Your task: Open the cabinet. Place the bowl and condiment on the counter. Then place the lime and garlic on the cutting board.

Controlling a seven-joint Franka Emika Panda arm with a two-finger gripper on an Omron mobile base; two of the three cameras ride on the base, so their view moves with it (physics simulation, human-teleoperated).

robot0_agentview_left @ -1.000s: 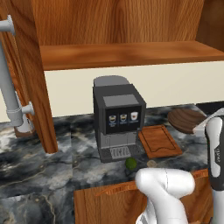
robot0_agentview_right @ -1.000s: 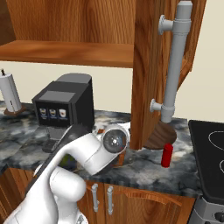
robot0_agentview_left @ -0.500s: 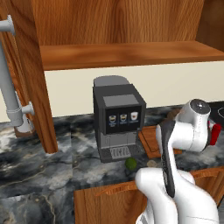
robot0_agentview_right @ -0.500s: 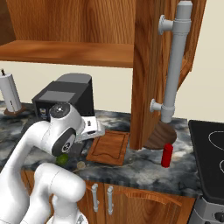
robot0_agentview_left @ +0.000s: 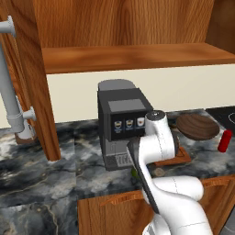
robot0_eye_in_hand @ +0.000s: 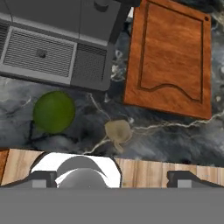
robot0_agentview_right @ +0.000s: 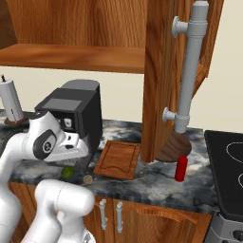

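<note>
The cabinet [robot0_agentview_right: 161, 71] stands open, its shelf [robot0_agentview_left: 133, 57] bare. On the counter [robot0_agentview_right: 156, 182] the bowl [robot0_agentview_left: 197, 126] rests at the right, partly behind the open door [robot0_agentview_right: 163, 95], with the red condiment [robot0_agentview_right: 180, 168] standing in front of it. The cutting board [robot0_eye_in_hand: 170, 61] lies bare beside the coffee machine. The lime [robot0_eye_in_hand: 54, 112] and garlic [robot0_eye_in_hand: 118, 130] sit on the counter near its front edge. My gripper [robot0_eye_in_hand: 113, 179] hovers above them, pointing down, open with nothing between its fingers.
A black coffee machine [robot0_agentview_right: 71, 114] stands just behind the lime. A stove top [robot0_agentview_right: 228, 161] is at the far right. A white cylinder on a stand [robot0_agentview_right: 12, 102] is at the far left. The door's long grey handle [robot0_agentview_right: 190, 71] juts out above the bowl.
The arm has swung from the right side over to the front of the coffee machine, and the hand now looks down on the lime and garlic. The things on the counter have not moved.
</note>
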